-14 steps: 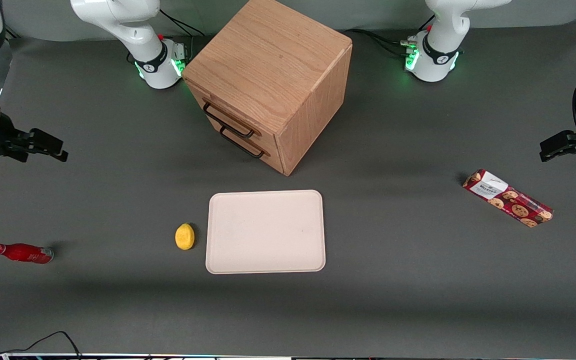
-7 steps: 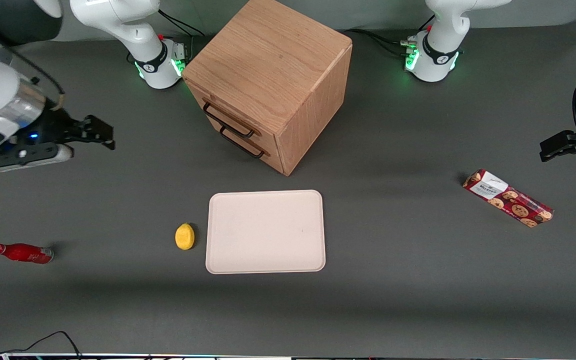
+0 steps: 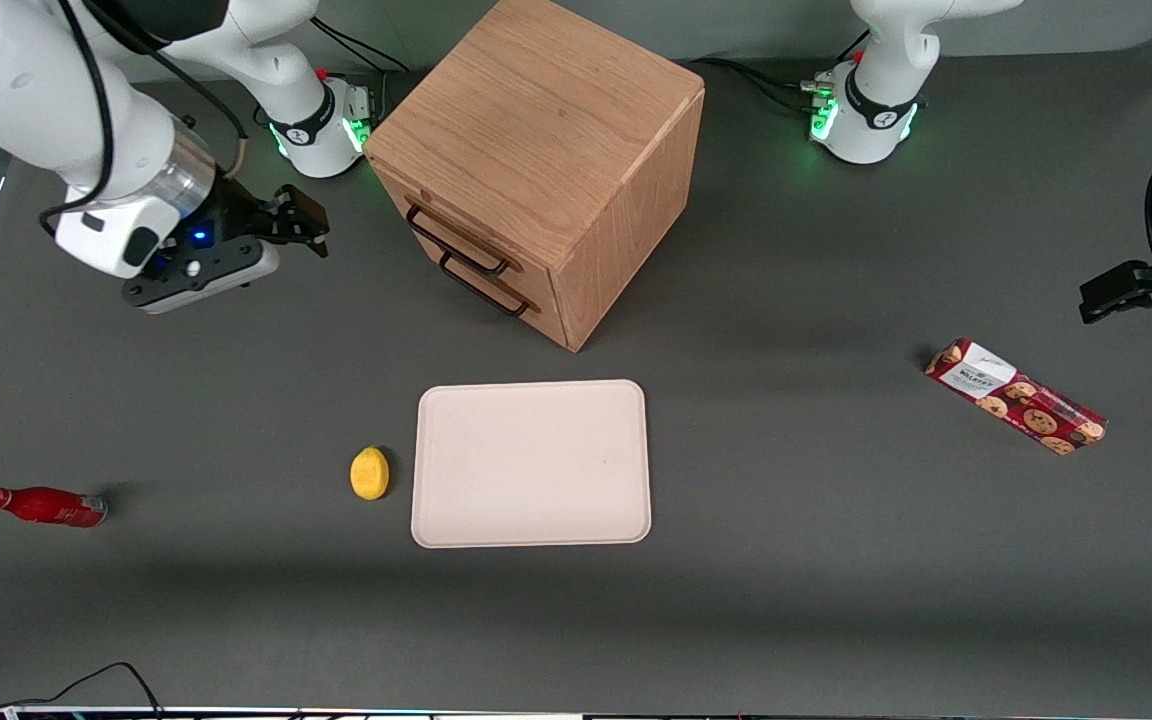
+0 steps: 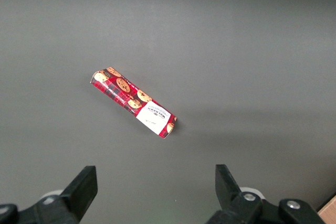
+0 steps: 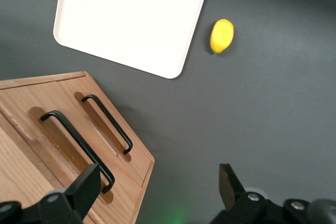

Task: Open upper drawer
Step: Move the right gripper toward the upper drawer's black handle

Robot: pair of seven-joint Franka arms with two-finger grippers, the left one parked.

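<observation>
Upper drawer [image 3: 444, 232] fully closed, topmost in the wooden cabinet [image 3: 546, 150], black handle [image 5: 77, 149] above the lower drawer's handle [image 5: 107, 121]. Gripper [image 3: 298, 222] in the air in front of the drawers, toward the working arm's end of the table, fingers [image 5: 84, 187] spread wide, holding nothing. Cream tray [image 3: 531, 463] and lemon [image 3: 369, 472] nearer the front camera.

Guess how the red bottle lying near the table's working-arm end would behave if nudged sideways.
The red bottle lies on its side, so it would probably roll. It looks small, likely light. The claw hovers open beside the cabinet, away from it.
</observation>
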